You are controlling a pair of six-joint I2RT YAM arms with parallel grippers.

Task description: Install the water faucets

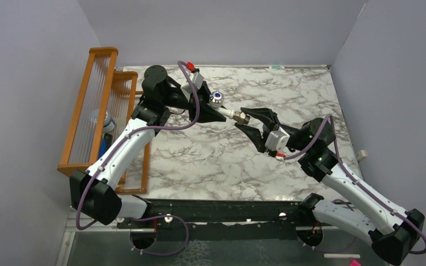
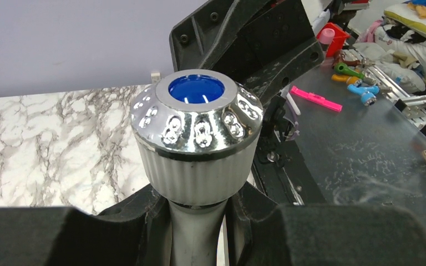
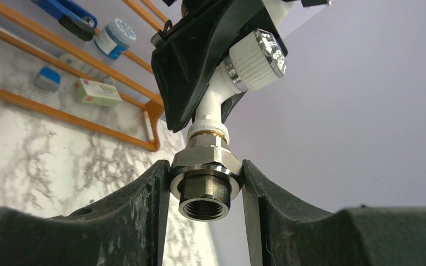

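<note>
- The left pincer (image 1: 213,111) is clenched on the white plastic tap (image 1: 230,113). Its wrist view shows the black fingers (image 2: 144,221) hugging the narrow stem just under the round silvery knob (image 2: 197,119) with its blue centre dot.
- The tap is held in the air over the far half of the marble-patterned desk (image 1: 199,166), roughly midway between its left and right edges. Its metal end points toward the right arm.
- The right pincer (image 1: 243,118) grasps the silvery hexagonal metal fitting (image 3: 206,177) at that end. One finger (image 3: 144,205) presses each side of the hex collar, and the threaded bore faces the camera.
- I cannot tell how far the fitting is already screwed on. A brass-coloured ring shows just above it.
- Risk: if the two arms are not on one axis, turning could cross-thread the fitting or jam it.
- Risk: the fingers may be sitting on the corners of the hex and not its flats. The collar could then slip round instead of turning.
- Risk: the left hold is on a thin, smooth stem, so torque could spin the tap in the fingers.
- Risk: if either grip lets go, the part drops to the desk and may roll toward the orange wooden rack (image 1: 89,111) at the left edge.
</note>
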